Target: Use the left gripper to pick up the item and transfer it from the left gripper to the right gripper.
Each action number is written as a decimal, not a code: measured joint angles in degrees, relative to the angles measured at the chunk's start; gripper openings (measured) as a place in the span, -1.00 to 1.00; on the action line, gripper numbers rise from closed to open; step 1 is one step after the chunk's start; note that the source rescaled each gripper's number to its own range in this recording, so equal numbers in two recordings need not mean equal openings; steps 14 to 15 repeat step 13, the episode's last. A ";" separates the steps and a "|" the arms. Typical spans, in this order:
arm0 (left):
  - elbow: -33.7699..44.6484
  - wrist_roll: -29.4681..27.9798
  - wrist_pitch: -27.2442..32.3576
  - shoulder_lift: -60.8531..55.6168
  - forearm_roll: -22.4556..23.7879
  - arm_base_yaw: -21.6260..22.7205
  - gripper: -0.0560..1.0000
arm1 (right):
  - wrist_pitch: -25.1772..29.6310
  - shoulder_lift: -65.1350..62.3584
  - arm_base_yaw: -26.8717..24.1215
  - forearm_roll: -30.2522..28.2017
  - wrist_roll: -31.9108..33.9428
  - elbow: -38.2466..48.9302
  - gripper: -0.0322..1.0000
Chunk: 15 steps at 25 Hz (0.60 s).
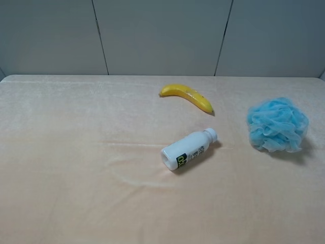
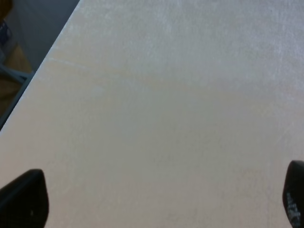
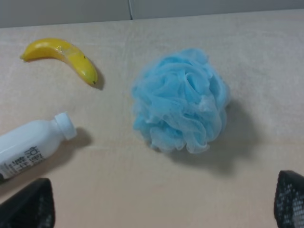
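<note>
The item, a fluffy light-blue mesh pouf (image 1: 278, 124), rests on the peach cloth at the right side of the table; the right wrist view shows it too, pouf (image 3: 180, 107), lying ahead of the fingers. My right gripper (image 3: 166, 206) is open, its two black fingertips (image 3: 28, 206) far apart with nothing between them. My left gripper (image 2: 164, 202) is open as well, above bare cloth near the table's left edge, its fingertips (image 2: 23, 199) wide apart and empty. Neither arm shows in the exterior high view.
A yellow banana (image 1: 187, 96) lies at the back centre. A white bottle (image 1: 189, 149) lies on its side mid-table, cap toward the pouf. The table's left edge (image 2: 38, 78) drops off beside the left gripper. A grey panelled wall (image 1: 162, 35) stands behind.
</note>
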 joint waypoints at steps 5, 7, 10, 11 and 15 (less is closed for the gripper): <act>0.00 0.00 0.00 0.00 0.00 0.00 0.98 | 0.00 0.00 0.00 0.00 0.00 0.00 1.00; 0.00 0.00 0.00 0.00 0.00 0.00 0.98 | 0.00 0.00 0.00 0.00 0.00 0.00 1.00; 0.00 0.00 0.00 0.00 0.00 0.00 0.98 | 0.00 0.00 0.00 0.00 0.00 0.00 1.00; 0.00 0.00 0.00 0.00 0.00 0.00 0.98 | 0.00 0.00 0.00 0.00 0.00 0.00 1.00; 0.00 0.00 0.00 0.00 0.00 0.00 0.98 | 0.00 0.00 0.00 0.00 0.00 0.00 1.00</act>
